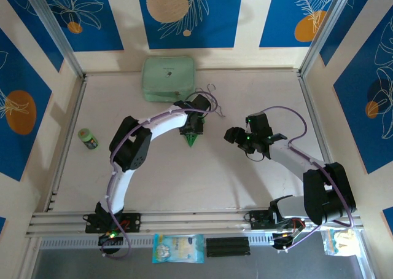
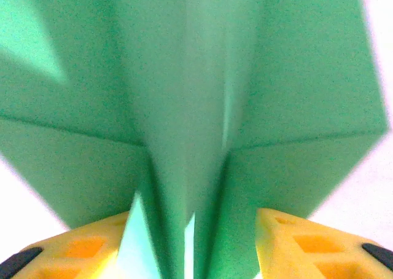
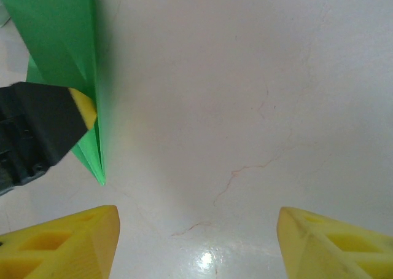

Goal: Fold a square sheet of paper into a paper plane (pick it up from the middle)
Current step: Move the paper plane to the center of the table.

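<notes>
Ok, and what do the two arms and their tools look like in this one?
The left arm and right arm have white links, black joints and purple cables running alongside. The left tool and right tool have chunky yellow fingers with recessed pockets, set on black housings.

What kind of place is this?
Probably a robot lab booth: a left arm and a right arm bolted to a white table, metal frame rails around it, blue leaf-patterned wall panels behind.
</notes>
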